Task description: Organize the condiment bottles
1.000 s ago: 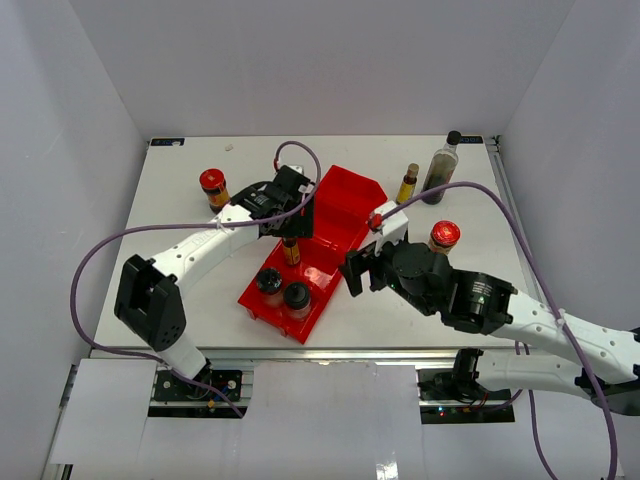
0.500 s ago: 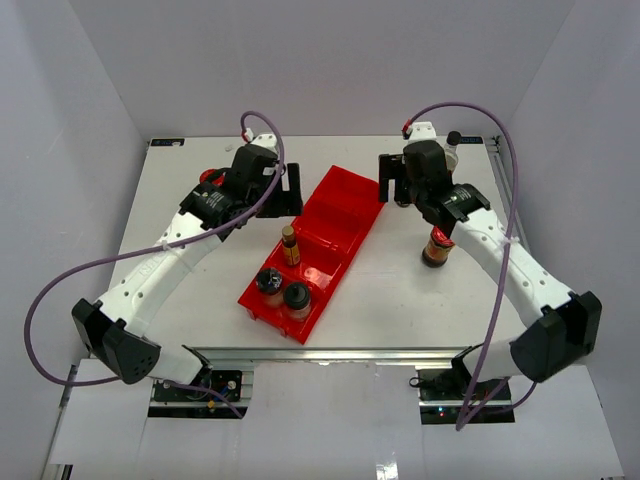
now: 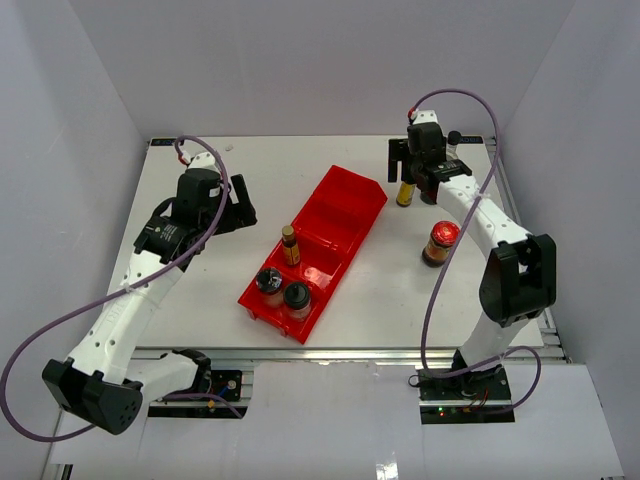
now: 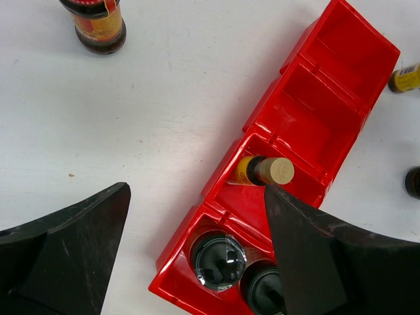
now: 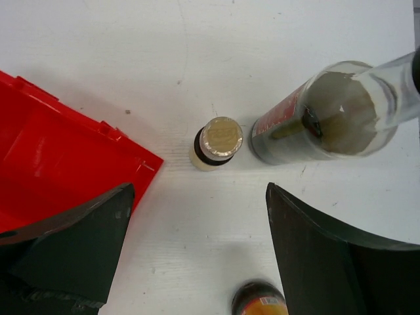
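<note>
The red bin point(image 3: 345, 215) lies at an angle mid-table. One slim yellow-labelled bottle point(image 3: 290, 245) point(image 4: 266, 170) stands in a middle compartment. Two black-lidded jars point(image 3: 269, 283) point(image 3: 297, 296) sit in the near end compartment. My left gripper point(image 3: 238, 205) point(image 4: 195, 190) is open and empty, above the table left of the bin. A red-lidded jar point(image 4: 98, 26) stands beyond it. My right gripper point(image 3: 408, 172) point(image 5: 199, 197) is open and empty, over the second slim bottle point(image 3: 406, 194) point(image 5: 221, 141) and beside the tall dark bottle point(image 5: 321, 115). The other red-lidded jar point(image 3: 440, 243) stands nearer.
The bin's two far compartments point(image 4: 328, 98) hold nothing. Grey walls close in the table on the left, back and right. Purple cables loop over both arms.
My left gripper has come off the slim bottle in the bin and moved left. My right gripper has swung from beside the bin to the far right bottles.
</note>
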Controlling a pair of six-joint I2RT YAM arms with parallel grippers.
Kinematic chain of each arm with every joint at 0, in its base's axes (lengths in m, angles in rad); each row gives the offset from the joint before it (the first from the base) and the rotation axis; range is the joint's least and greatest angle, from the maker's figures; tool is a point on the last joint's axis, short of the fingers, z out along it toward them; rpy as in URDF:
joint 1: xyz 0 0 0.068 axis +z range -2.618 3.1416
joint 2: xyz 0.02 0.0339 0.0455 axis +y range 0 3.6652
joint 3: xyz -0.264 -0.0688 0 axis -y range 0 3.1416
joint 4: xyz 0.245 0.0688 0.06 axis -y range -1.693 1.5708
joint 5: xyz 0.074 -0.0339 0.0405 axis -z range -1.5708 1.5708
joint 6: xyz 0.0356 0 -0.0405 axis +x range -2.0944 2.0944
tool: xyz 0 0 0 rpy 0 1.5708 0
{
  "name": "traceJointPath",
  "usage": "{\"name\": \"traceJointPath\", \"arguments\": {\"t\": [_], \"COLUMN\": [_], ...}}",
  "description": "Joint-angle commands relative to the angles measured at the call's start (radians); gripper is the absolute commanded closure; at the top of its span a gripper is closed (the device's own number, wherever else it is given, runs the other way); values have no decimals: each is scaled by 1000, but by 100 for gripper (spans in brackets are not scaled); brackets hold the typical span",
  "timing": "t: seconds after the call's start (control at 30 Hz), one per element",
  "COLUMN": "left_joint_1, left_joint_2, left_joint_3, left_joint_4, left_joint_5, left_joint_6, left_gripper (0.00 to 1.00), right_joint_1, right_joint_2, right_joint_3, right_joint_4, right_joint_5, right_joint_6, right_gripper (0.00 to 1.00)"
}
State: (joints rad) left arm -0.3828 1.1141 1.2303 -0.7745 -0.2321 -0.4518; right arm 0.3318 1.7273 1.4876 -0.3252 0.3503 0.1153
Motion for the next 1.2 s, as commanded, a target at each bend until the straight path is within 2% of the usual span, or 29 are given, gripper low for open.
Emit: {"name": "traceJointPath", "arguments": {"t": [0.0,0.33,0.63,0.87,1.17], "left_joint_1": [1,2,2,2,2], "left_joint_2": [-46,-55,-65,-63,-68], "left_joint_3": [-62,-80,-81,-79,-73], "left_joint_4": [73,80,75,71,61], "left_joint_5": [-1,7,3,-3,-7], "left_joint_6": [11,30,28,27,19], "left_gripper": [6,6,5,5,5], "right_joint_1": [-26,-53,-62,-70,-79], "right_joint_2": [77,178,207,204,203], "right_joint_3": [111,139,135,111,91], "right_joint_4": [64,101,104,126,124], "right_joint_5": [-2,-6,-6,-24,-41], "right_joint_6": [-29,-32,-37,-43,-43], "right_gripper": [14,20,25,37,45]}}
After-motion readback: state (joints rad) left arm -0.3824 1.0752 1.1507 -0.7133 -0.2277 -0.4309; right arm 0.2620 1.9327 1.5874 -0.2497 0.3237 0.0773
